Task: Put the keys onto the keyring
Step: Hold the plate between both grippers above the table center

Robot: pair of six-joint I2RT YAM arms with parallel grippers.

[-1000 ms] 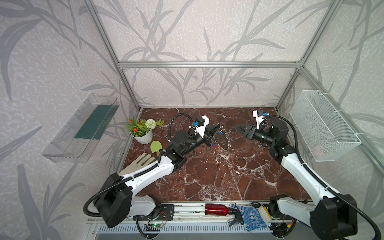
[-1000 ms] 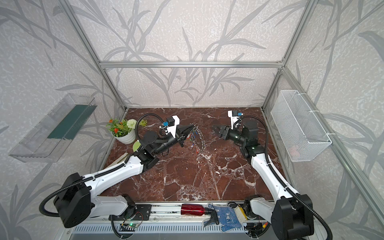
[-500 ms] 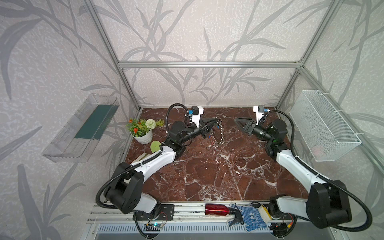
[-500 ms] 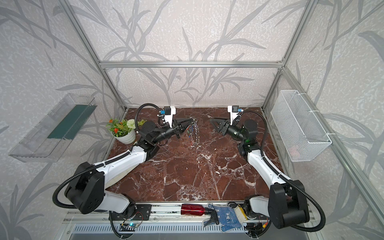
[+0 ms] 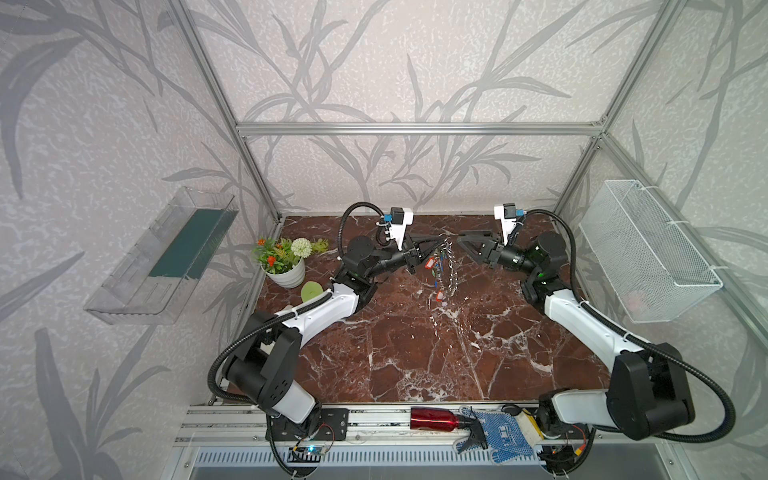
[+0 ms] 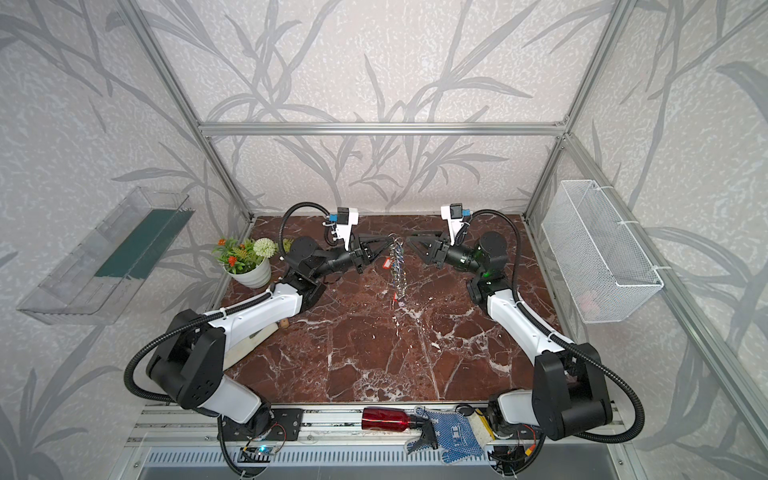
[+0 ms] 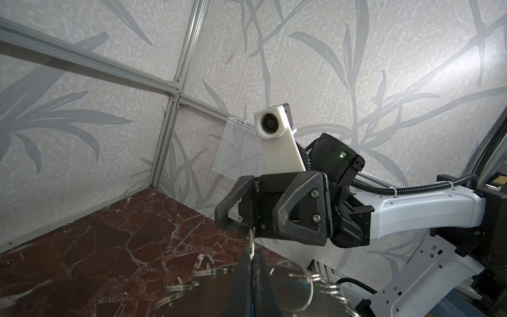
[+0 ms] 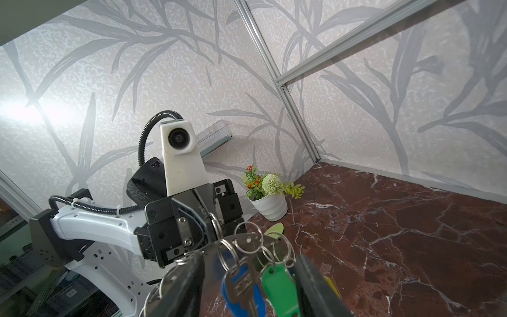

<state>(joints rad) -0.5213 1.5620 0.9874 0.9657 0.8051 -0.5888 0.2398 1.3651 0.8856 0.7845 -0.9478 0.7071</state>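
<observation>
The marble tabletop (image 5: 415, 353) lies beneath both arms; above its far half, the left gripper (image 5: 434, 244) is pinched together on the top rim of the keyring (image 5: 448, 272), which hangs edge-on below it. The right gripper (image 5: 464, 245), jaws apart, faces the ring's top from just beside it. The keys (image 8: 248, 285), with blue, green and red tags, dangle from the ring's small loops.
</observation>
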